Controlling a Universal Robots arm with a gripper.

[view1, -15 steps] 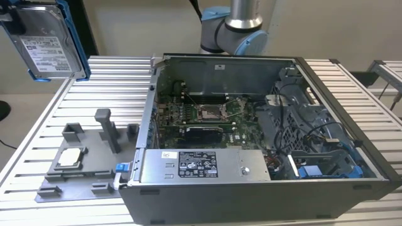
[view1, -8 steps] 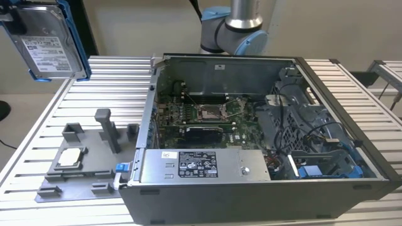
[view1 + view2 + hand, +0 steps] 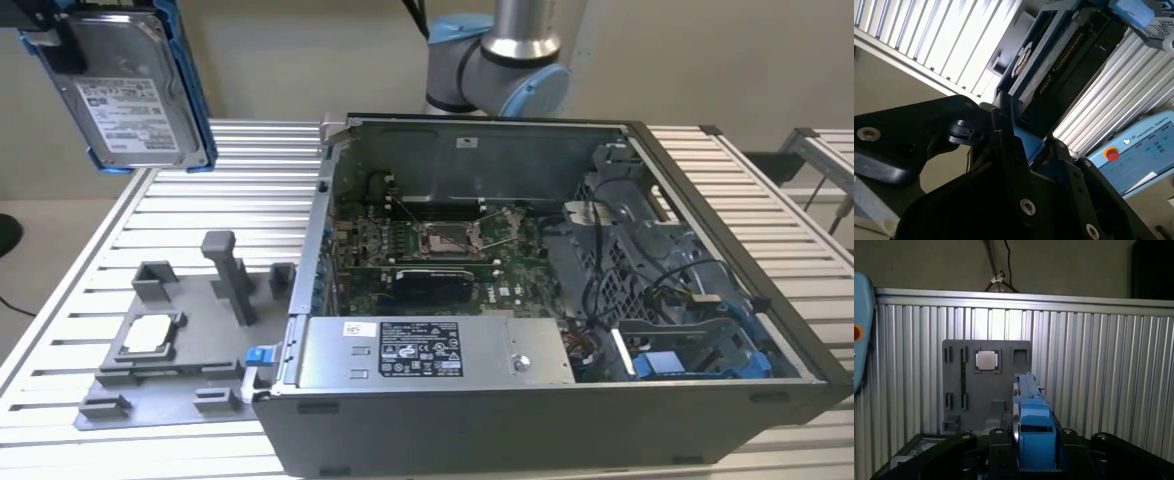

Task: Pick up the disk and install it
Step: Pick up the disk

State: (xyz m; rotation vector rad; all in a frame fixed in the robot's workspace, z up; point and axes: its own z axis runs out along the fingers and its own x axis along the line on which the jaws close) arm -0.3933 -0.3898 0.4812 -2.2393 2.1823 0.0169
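Obs. The black two-fingered claw (image 3: pixel 1032 440) is clamped on the disk (image 3: pixel 128 88), a flat silver-grey hard drive with a white printed label, framed by a blue plastic carrier. In the first wrist view the black fingers (image 3: pixel 1000 447) press on either side of the carrier's end, with the disk edge-on between them. The second wrist view shows the same grip from the side.

Position. The disk is held in the air high at the exterior view's far left, above the ribbed aluminium desk (image 3: pixel 200 200). It stands nearly upright, slightly tilted, with its label face toward the exterior camera. It touches nothing but the claw.

Surroundings.
- An open grey computer case (image 3: pixel 534 430) lies on the desk toward the exterior view's right, well apart from the disk. Its green motherboard (image 3: pixel 427 240) is exposed.
- A larger grey metal box with a black-and-white label (image 3: pixel 420 348) sits inside the case along its near wall.
- A grey plastic fixture plate (image 3: pixel 200 355) lies on the desk just beside the case, on the exterior view's left.
- A small white-topped square chip (image 3: pixel 147 335) sits in one pocket of the plate. In the first wrist view, plate and chip lie beyond the disk's edge.
- The arm's silver and light-blue joint (image 3: pixel 501 55) rises behind the case.
- A light-blue control panel with a red button (image 3: pixel 1111 155) appears in the second wrist view.
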